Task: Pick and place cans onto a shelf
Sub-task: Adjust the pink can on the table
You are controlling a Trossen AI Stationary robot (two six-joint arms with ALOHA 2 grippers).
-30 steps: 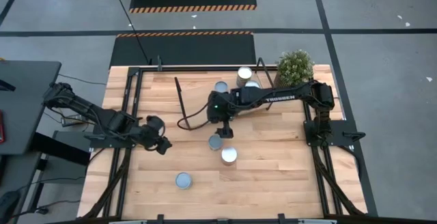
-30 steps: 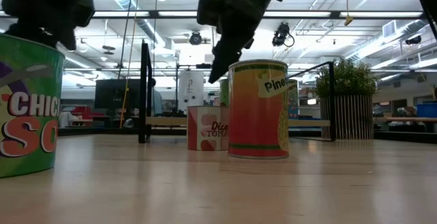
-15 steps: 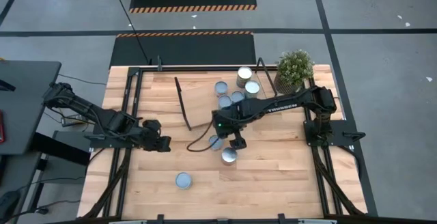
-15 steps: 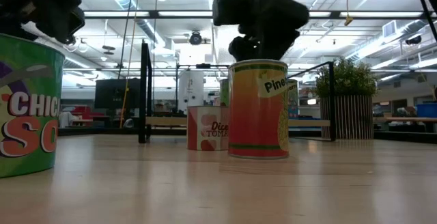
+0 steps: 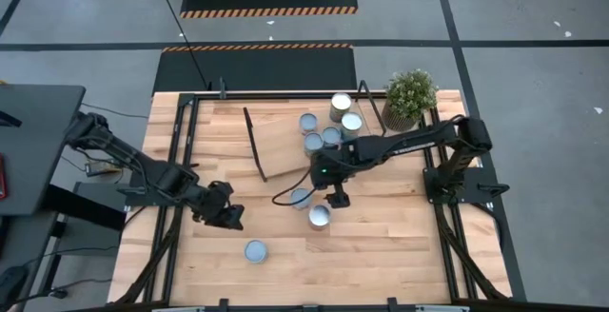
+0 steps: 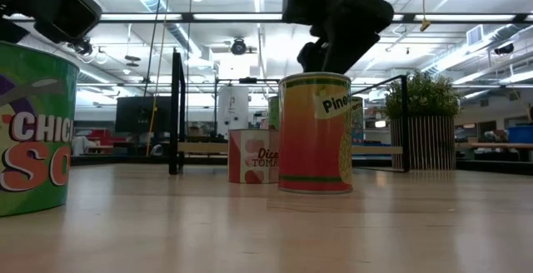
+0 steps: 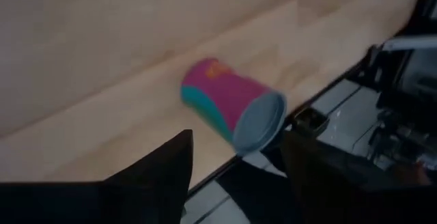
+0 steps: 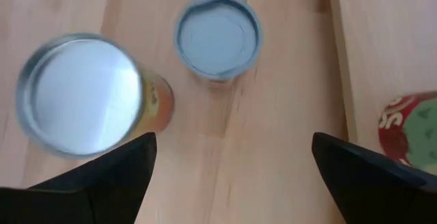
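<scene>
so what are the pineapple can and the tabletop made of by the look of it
The pineapple can looks like metal: in the right wrist view its top is a bright, silvery disc with a raised rim, and the side carries a glossy printed wrap, probably paper or film. The tabletop looks like wood, butcher-block style: pale strips joined side by side with visible grain and a smooth, lightly sealed finish.

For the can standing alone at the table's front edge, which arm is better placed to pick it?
Left. The left gripper is open beside that lone can; the right gripper hovers over two other cans.
</scene>
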